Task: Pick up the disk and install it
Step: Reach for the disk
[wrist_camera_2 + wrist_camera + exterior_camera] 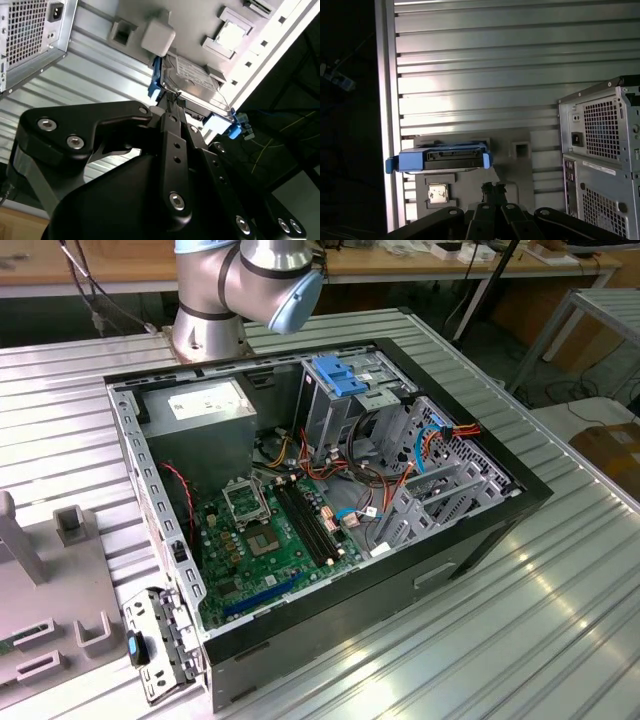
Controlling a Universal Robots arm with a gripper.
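My tool (492, 188) hangs with its fingers drawn narrow and nothing between them, near the disk (451, 156) but apart from it in the first wrist view. The disk, in its blue rails, sits on a grey plate (520, 175) at the edge of the ribbed worktop (495, 75). A small square chip (438, 193) lies just beside it. The case (600, 150) stands near the plate, vented rear in sight. In the exterior view it lies open, cables (350, 480) tangled beside the drive cage (328, 420).
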